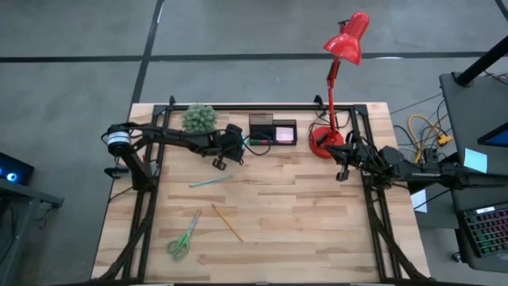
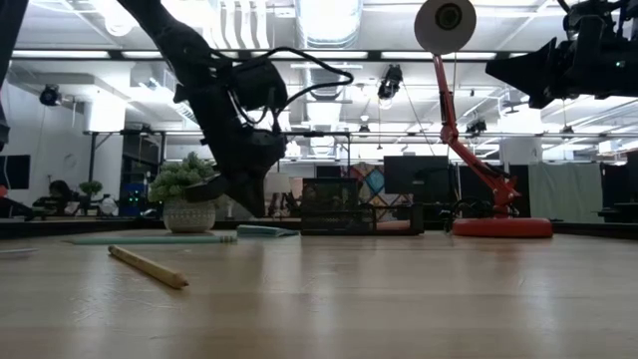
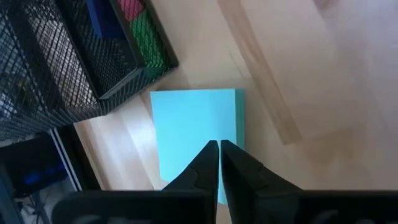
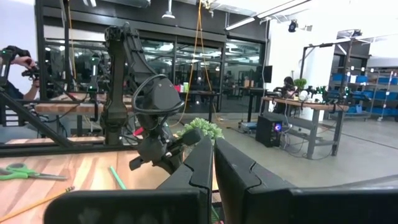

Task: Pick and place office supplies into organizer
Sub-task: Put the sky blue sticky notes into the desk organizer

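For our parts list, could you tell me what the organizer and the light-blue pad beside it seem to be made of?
Organizer: looks like black wire mesh, probably metal with a matte coating; the open grid of its walls shows clearly.
Pad: apparently paper, a flat matte light-blue sticky-note square with crisp edges, lying on the table, which looks like pale jointed wood planks.
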